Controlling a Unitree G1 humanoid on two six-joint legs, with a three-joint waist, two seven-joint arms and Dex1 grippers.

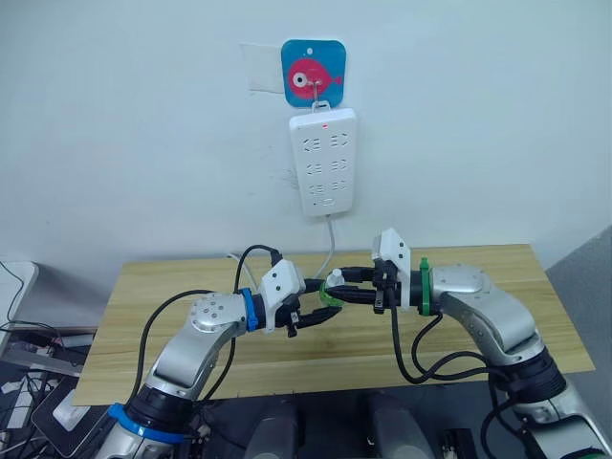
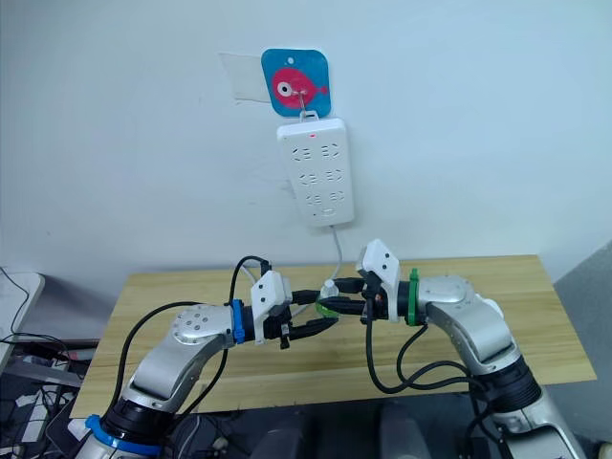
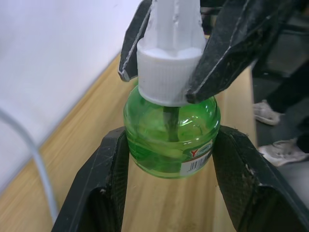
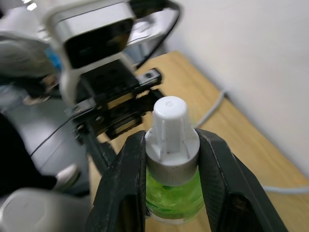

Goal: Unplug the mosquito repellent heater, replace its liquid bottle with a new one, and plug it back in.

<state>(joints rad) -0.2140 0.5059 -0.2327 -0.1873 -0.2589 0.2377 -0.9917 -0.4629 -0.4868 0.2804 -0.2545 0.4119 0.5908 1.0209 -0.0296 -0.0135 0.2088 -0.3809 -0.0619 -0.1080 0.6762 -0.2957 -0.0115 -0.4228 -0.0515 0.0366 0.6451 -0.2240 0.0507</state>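
Both pincers grip the green bottle (image 3: pixel 171 140), the right one on its cap.

A plain white wall (image 1: pixel 478 115) is filling the back of the room, evenly lit. A long white power strip (image 1: pixel 323 161) is hanging on it from a hook, below a blue square sticker with a pink fish (image 1: pixel 313 74); its white cord (image 1: pixel 331 244) is trailing down onto a light wooden table (image 1: pixel 172 287) standing against the wall. Dark cables are lying on the floor (image 1: pixel 24 368) at one side.
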